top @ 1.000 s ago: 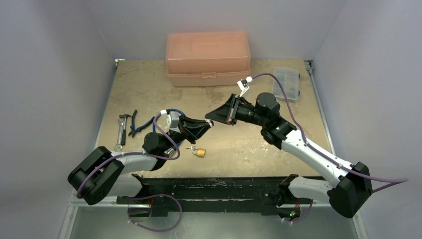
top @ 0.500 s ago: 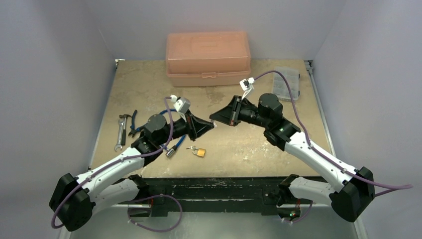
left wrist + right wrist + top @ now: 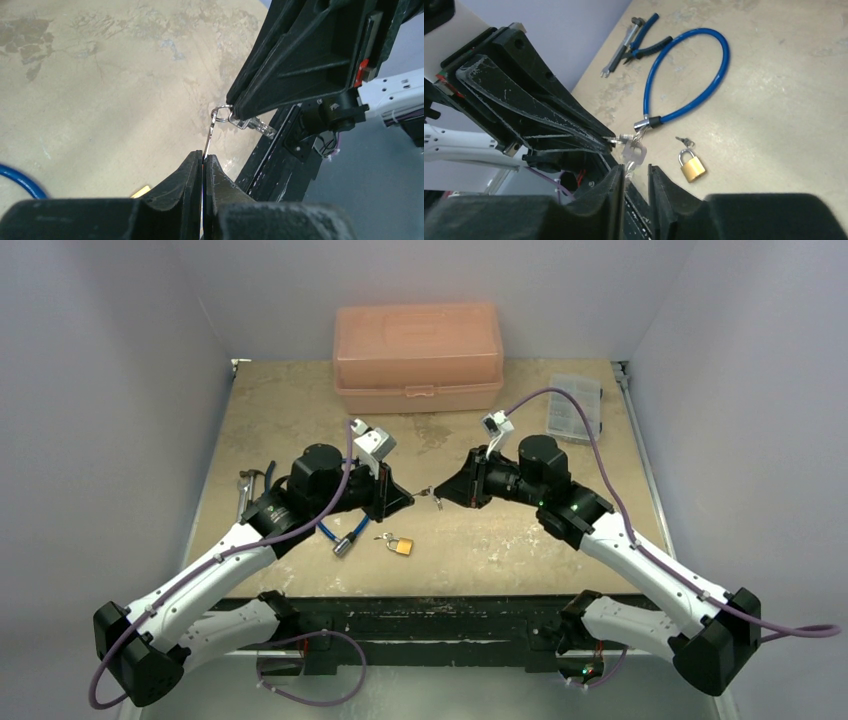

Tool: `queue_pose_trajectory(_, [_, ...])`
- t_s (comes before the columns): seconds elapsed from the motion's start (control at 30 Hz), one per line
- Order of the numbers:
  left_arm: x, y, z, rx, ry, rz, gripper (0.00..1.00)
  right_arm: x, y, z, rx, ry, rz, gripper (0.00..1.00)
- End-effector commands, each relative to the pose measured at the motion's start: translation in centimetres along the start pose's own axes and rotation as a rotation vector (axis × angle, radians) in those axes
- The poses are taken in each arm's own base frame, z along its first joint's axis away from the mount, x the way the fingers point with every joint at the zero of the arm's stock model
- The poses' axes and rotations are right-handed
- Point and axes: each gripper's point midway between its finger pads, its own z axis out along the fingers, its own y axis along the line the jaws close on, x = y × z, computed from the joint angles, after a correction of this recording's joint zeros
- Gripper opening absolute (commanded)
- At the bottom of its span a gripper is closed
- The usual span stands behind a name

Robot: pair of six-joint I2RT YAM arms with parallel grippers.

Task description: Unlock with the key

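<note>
— What takes up the most room?
— The bench [image 3: 480, 550], with a salmon toolbox [image 3: 418, 350] shut at its far edge. Above the middle of the bench, the left gripper [image 3: 203, 159] and the right gripper [image 3: 636, 171] meet tip to tip.
— How do the jaws stand?
— The left jaws are pinched on the key [image 3: 207, 144], and its thin blade sticks out past their tips. The right jaws stand a narrow gap apart.
— And lower down?
— A blue cable [image 3: 719, 65] lies looped on the bench. A brass padlock [image 3: 692, 169] lies near its metal end, and a tiny key [image 3: 684, 141] lies just beside the padlock.
— Smallest?
— The ring [image 3: 216, 114] on the held key. A second key [image 3: 252, 124] hangs from it, right at the right jaws' tips.
</note>
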Motion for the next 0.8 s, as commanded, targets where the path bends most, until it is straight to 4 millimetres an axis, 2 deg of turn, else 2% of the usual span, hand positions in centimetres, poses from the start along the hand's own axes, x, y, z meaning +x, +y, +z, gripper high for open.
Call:
queue_pose_trajectory(0.0, [0.7,0.6,-0.8,-0.03,0.047,0.045,0.0,0.3,-1.6,-0.8,0.072,-0.005,-0.071,0.41])
queue_pose_trajectory(0.1, [1.3,0.7,-0.6,-0.025,0.068,0.051,0.0,0.0,-1.9,-1.0,0.093,-0.007,-0.105,0.69])
queue_pose_trajectory(0.13, [1.4,0.6,-0.5,-0.017,0.074,0.056,0.0,-0.2,-1.9,-1.2,0.097,-0.01,-0.123,0.72])
queue_pose_trajectory(0.27, [1.6,0.3,-0.6,0.007,0.089,0.08,0.0,-0.7,-1.2,-1.7,0.061,-0.043,-0.195,0.77])
queue_pose_trajectory(0.43, [2.4,-0.5,-0.7,0.067,0.15,0.108,0.0,0.0,1.1,-2.3,-0.139,-0.144,-0.358,0.82])
queue_pose_trajectory(0.5, [2.5,-0.8,-0.8,0.086,0.162,0.107,0.0,0.5,1.1,-2.3,-0.173,-0.156,-0.41,0.82])
queue_pose_trajectory(0.57, [2.6,-1.2,-0.9,0.104,0.168,0.101,0.0,0.8,2.1,-2.3,-0.249,-0.171,-0.436,0.82])
queue_pose_trajectory(0.77, [2.6,-1.5,-1.3,0.108,0.178,0.078,0.0,2.2,3.9,-1.6,-0.424,-0.156,-0.435,0.77])
